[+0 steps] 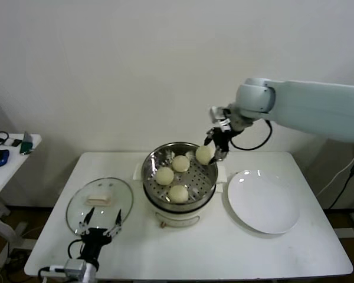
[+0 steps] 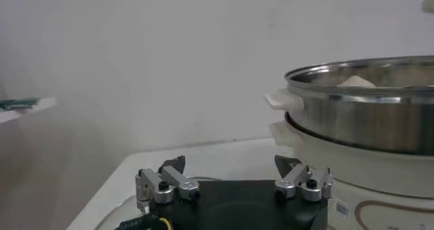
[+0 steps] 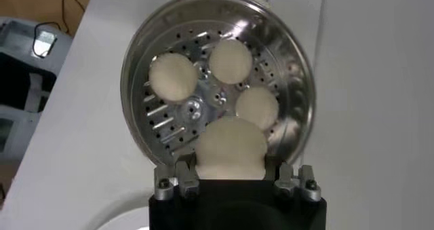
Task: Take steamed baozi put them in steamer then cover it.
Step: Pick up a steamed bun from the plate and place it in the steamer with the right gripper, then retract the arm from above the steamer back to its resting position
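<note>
Fourth steamed baozi (image 1: 203, 154) is gripped in the right pincer (image 1: 215, 151), hanging over the far right rim of the steamer (image 1: 207, 186). Three buns already lie on the perforated tray (image 3: 196, 109). Step in hand: loading the last bun. Next move, by judgement: lower it into the free space, release. The cover (image 1: 100, 201) lies on the desk (image 1: 271, 253), left of the steamer. Left pincer (image 1: 101, 230) hovers beside it, jaws open.

White table (image 1: 271, 253) stood centre frame against a plain off-white wall (image 1: 135, 65). A smaller white side table (image 1: 3, 171) at left edge carried small dark items.
</note>
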{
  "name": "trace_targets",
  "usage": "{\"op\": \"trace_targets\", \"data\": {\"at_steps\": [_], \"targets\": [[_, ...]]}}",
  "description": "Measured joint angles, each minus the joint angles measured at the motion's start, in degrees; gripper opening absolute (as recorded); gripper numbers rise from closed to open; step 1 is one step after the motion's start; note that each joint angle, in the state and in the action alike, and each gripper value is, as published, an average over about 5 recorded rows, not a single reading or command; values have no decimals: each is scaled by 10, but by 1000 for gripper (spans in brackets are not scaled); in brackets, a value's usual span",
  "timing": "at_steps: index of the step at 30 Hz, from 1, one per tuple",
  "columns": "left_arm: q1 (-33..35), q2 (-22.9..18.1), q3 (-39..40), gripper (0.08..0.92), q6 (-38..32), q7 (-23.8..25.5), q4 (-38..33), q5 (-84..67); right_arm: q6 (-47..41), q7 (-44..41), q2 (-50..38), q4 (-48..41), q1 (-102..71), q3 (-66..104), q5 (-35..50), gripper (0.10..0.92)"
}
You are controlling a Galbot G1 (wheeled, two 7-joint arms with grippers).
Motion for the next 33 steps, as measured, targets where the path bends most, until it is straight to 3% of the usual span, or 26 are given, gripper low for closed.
{"op": "trace_targets", "data": {"at_steps": [18, 26, 33], "targets": [[-1, 1, -1, 823, -2, 0, 2, -3, -28, 32, 51, -45, -111, 14, -59, 672], [-1, 2, -1, 823, -2, 0, -2, -4, -23, 36, 59, -61, -124, 24, -61, 806], [3, 5, -4, 823, 2, 2, -9, -5, -9, 28, 50, -59, -105, 26, -35, 822]]}}
